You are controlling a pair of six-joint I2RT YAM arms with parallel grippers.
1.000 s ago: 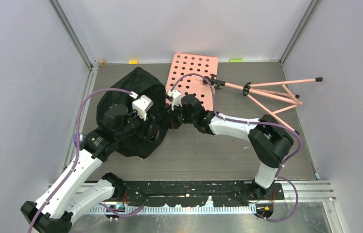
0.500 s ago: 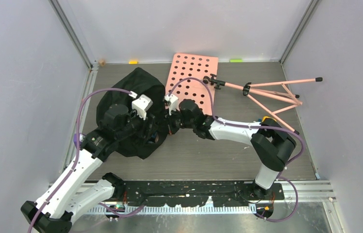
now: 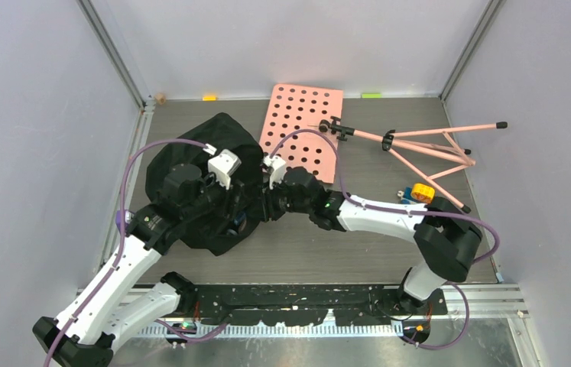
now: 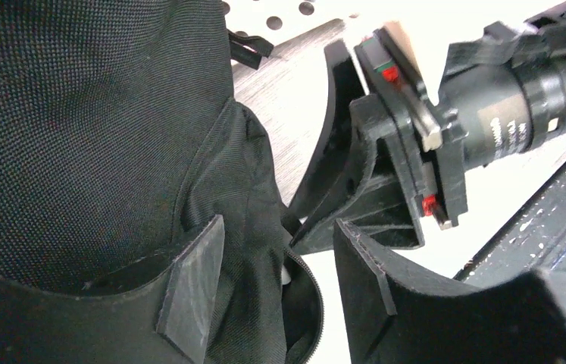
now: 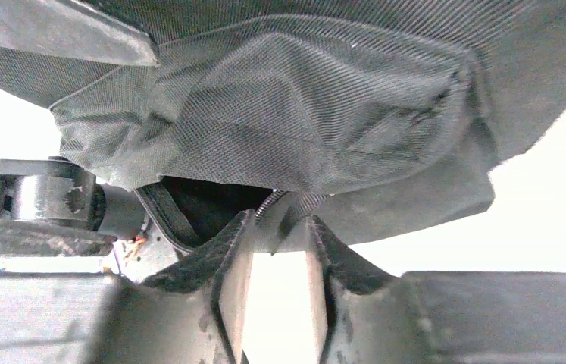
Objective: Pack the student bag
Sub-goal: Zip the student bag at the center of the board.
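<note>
Student bag [image 3: 198,164] on tabletop [image 3: 358,245], left side; right end effector [image 5: 279,221] moved in to zip rim [image 5: 276,201], jaws just reopened narrowly, nothing pinched; left end effector [image 4: 278,226] wide astride rim; opening likely needs regrasp.

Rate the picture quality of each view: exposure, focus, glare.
Top external: even light, sharp, soft shadows, though the student bag reads as near-featureless black. Left wrist: bag weave crisp, table washed out towards white. Right wrist: fabric in focus, background blown out, nearest foreground slightly soft.
</note>
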